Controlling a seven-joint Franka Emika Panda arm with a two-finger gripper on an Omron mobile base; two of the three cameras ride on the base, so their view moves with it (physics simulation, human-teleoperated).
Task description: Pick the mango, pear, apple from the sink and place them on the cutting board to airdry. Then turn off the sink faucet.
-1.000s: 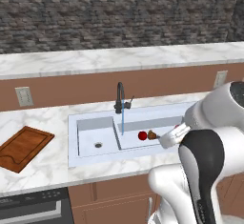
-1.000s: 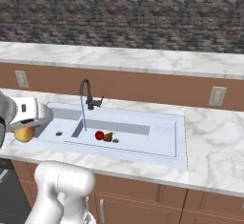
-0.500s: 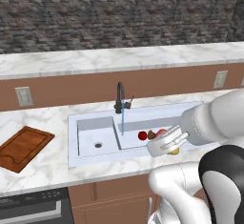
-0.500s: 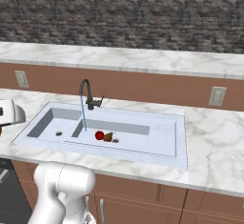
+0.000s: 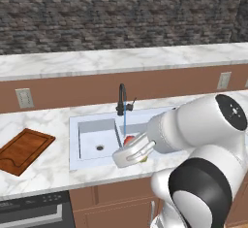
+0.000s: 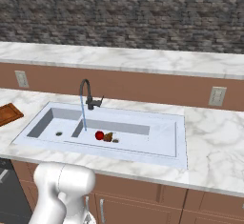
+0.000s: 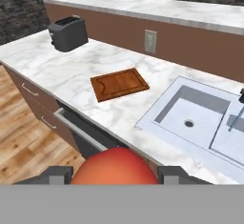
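Note:
My gripper (image 7: 114, 173) is shut on the mango (image 7: 114, 167), a rounded orange-red fruit between the two dark fingertips. In the left base view the gripper (image 5: 131, 152) hangs over the front edge of the sink (image 5: 75, 142), with a bit of yellow mango (image 5: 144, 158) showing under the hand. The red apple (image 6: 99, 135) and the brown pear (image 6: 108, 136) lie side by side in the sink (image 6: 177, 137). The cutting board (image 5: 24, 149) (image 7: 119, 85) lies bare on the counter left of the sink. Water runs from the black sink faucet (image 5: 121, 101) (image 6: 86, 94).
A dark toaster (image 7: 69, 32) stands on the counter beyond the cutting board. A wall outlet (image 5: 23, 98) sits above the board and another (image 6: 217, 96) right of the sink. An oven front (image 5: 34, 212) lies below the counter at left, over a wooden floor (image 7: 24, 142).
The arm has swung left with the mango, from beside the sink's right part to over its front middle. The hand has left the right base view. Apple and pear have not moved.

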